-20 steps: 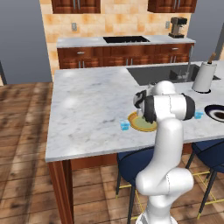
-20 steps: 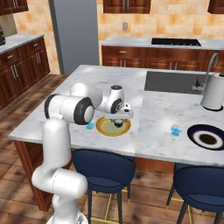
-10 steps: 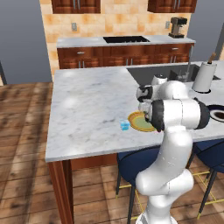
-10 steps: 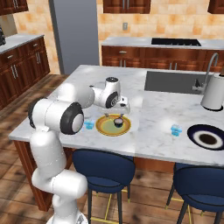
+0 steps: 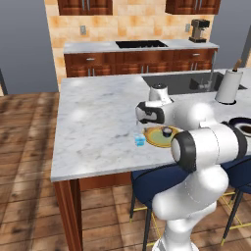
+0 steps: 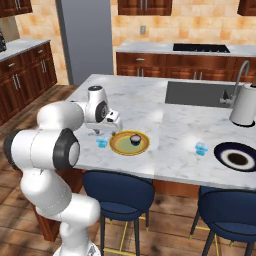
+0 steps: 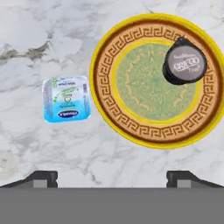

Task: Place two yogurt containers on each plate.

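Observation:
The golden-yellow plate (image 7: 131,109) lies on the marble island, and the dark round yogurt cup (image 7: 184,61) stands on its rim area. A pale-blue yogurt tub (image 7: 66,98) sits on the counter just beside that plate. My gripper (image 7: 112,178) hovers above them, open, with nothing between its fingers. From the base views the gripper (image 6: 111,131) hangs over the blue tub (image 6: 102,143) and the edge of the yellow plate (image 6: 122,148). A second blue tub (image 6: 201,148) sits near the black plate (image 6: 237,157) at the right. The left base view shows the gripper (image 5: 148,121), tub (image 5: 140,140), plate (image 5: 156,138) and cup (image 5: 167,131).
A tall white cylinder with a brown stick (image 6: 244,103) stands behind the black plate, beside the sink (image 6: 197,93) and its faucet. Blue stools (image 6: 119,192) stand under the island's near edge. Bare marble stretches to the left of the yellow plate.
My hand has lifted off the yellow plate and swung toward the blue tub beside it. The jaws have spread a little wider. The dark cup stays on the plate.

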